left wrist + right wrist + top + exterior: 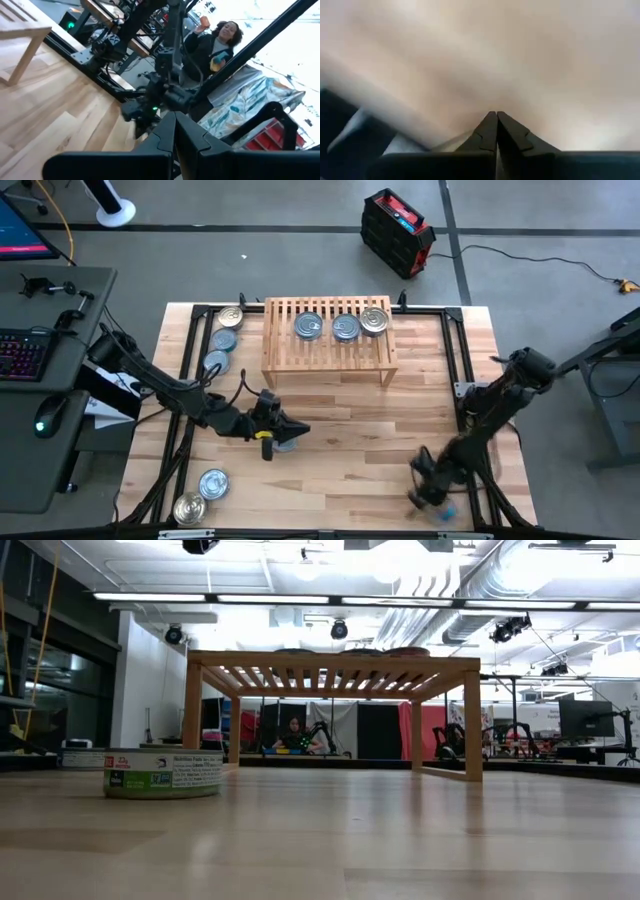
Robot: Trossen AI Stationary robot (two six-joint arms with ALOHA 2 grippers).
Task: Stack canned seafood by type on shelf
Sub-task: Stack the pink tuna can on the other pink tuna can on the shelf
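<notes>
While idle, left claw (300, 430) overhangs tin (284, 443).

We record a light-wood tabletop (350, 430) edged by a black frame. On it, toward the far edge, stands the slatted wooden shelf (328, 365), and three tins (344, 326) sit in a row on its slats, touching or nearly so. Directly on the tabletop, left of the shelf, three more tins (224, 338) lie in a line near the far left corner. Another tin (283, 442) lies near the table's middle, partly covered. Two tins (203, 496) sit just beside each other at the near left corner. In the low view, one labelled tin (163, 773) rests on the boards, left of the shelf legs (472, 725).
</notes>
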